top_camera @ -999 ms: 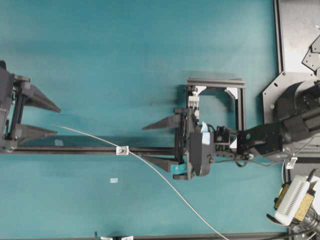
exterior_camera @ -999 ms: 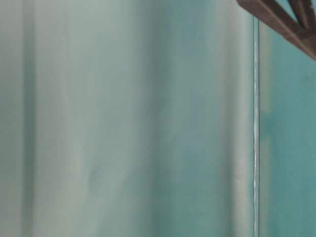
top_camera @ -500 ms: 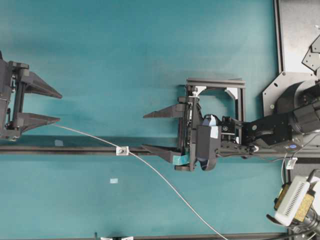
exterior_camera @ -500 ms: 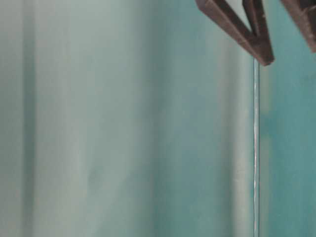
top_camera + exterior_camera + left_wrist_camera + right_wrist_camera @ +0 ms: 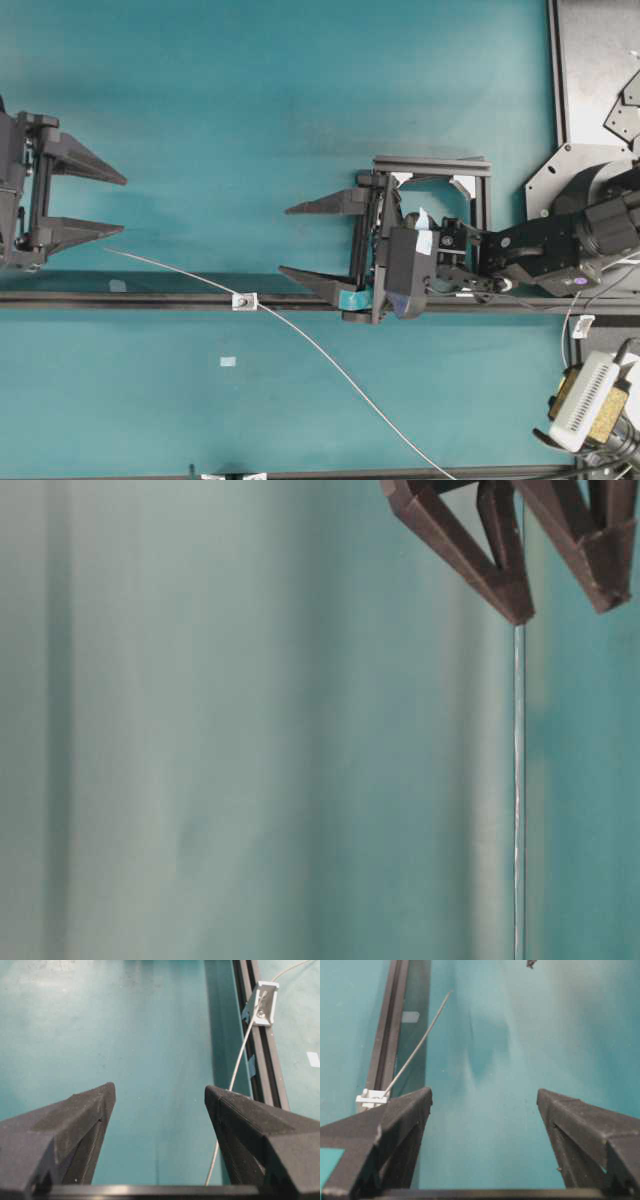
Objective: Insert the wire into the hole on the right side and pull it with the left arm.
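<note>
Robotics lab bench: teal tabletop (image 5: 250,100), black aluminium rail (image 5: 150,299) bolted across, grey metal mounting plate (image 5: 595,60) at edge.

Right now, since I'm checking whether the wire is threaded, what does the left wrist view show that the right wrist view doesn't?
Of the two, the left wrist view has the open plain black left hand, with the thin whitish-grey wire running from the bracket toward its fingers. The right wrist view has the open right hand with a teal tape patch, plus the wire's free tip beyond the bracket. Both share the small white square bracket on the black rail, with the wire apparently threaded through it.
</note>
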Controlling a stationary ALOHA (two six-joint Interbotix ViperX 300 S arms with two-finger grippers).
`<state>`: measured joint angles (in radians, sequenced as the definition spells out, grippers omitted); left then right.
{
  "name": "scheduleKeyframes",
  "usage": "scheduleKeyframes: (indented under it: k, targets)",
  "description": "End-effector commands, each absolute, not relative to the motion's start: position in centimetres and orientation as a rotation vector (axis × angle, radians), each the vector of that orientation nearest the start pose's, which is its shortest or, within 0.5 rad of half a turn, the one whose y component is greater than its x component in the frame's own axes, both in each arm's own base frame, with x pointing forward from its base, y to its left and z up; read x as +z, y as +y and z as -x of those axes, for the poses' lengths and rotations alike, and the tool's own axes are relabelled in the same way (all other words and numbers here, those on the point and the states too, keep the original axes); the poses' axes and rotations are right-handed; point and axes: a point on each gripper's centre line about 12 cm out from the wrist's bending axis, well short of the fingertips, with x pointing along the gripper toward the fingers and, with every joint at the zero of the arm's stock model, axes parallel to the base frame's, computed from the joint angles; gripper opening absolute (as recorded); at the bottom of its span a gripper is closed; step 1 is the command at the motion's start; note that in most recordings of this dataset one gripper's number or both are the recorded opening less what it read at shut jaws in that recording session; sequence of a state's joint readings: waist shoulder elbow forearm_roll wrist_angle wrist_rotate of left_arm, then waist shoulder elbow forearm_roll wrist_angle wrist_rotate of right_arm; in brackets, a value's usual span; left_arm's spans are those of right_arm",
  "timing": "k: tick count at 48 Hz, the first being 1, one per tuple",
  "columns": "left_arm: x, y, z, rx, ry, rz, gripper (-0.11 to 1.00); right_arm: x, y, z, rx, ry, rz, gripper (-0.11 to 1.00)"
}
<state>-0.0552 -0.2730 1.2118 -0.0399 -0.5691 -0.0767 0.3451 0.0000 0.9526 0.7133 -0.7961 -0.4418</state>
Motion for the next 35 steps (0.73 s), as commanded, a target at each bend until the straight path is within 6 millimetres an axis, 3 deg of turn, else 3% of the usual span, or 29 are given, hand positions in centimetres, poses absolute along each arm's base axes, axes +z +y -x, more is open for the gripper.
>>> scheduleKeyframes:
  k: [1, 35]
  targets:
    - [15.5, -1.0, -26.8, -0.006, 0.340, 0.094, 0.93, 16.2, 5.8, -33.4, -0.166, 0.231, -0.004, 0.92]
    - [15.7, -0.5, -26.9, 0.010, 0.330, 0.097, 0.92, 15.9, 4.7, -33.3, -0.207, 0.232, -0.097, 0.91]
